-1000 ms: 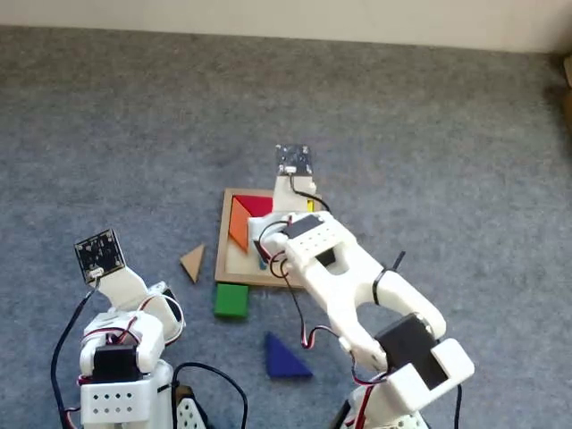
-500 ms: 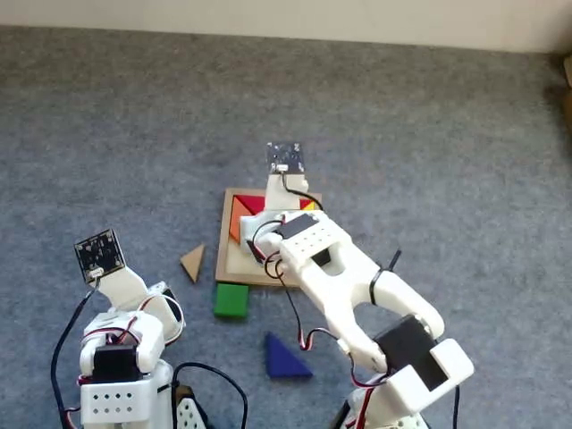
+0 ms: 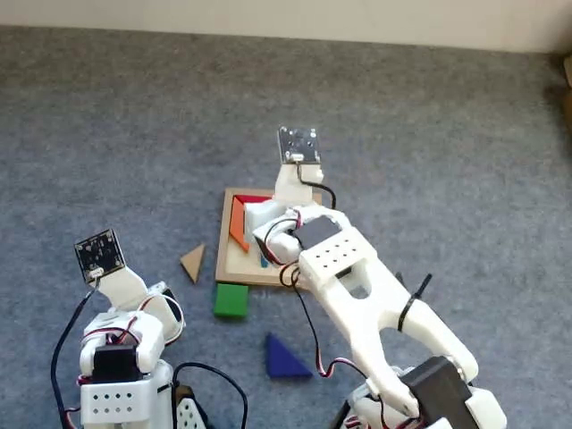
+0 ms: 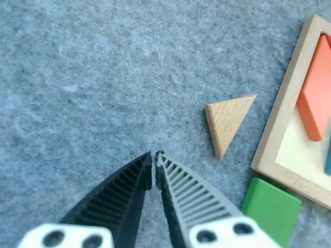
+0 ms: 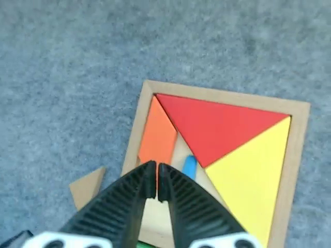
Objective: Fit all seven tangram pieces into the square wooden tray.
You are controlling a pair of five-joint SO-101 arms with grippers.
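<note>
The square wooden tray [image 5: 222, 96] [image 3: 222, 250] holds a red triangle [image 5: 214, 125], a yellow triangle [image 5: 248, 178], an orange parallelogram [image 5: 158, 137] [image 4: 319, 98] and a small blue piece [image 5: 189, 166]. My right gripper [image 5: 156, 182] hovers shut over the tray's orange piece, with nothing between its fingers. On the carpet left of the tray lies a natural-wood triangle [image 3: 192, 263] [image 4: 226, 120], and in front of it a green square [image 3: 231, 300] [image 4: 272, 207] and a dark blue triangle [image 3: 285, 357]. My left gripper [image 4: 153, 163] is shut and empty, held over bare carpet near the wood triangle.
Grey carpet [image 3: 429, 134] covers the whole area, with open room behind and to the right of the tray. A pale wall strip [image 3: 286, 18] runs along the far edge.
The right arm has swung and stretched farther over the tray, its wrist shifting slightly right and back. The left arm and the loose pieces have not moved.
</note>
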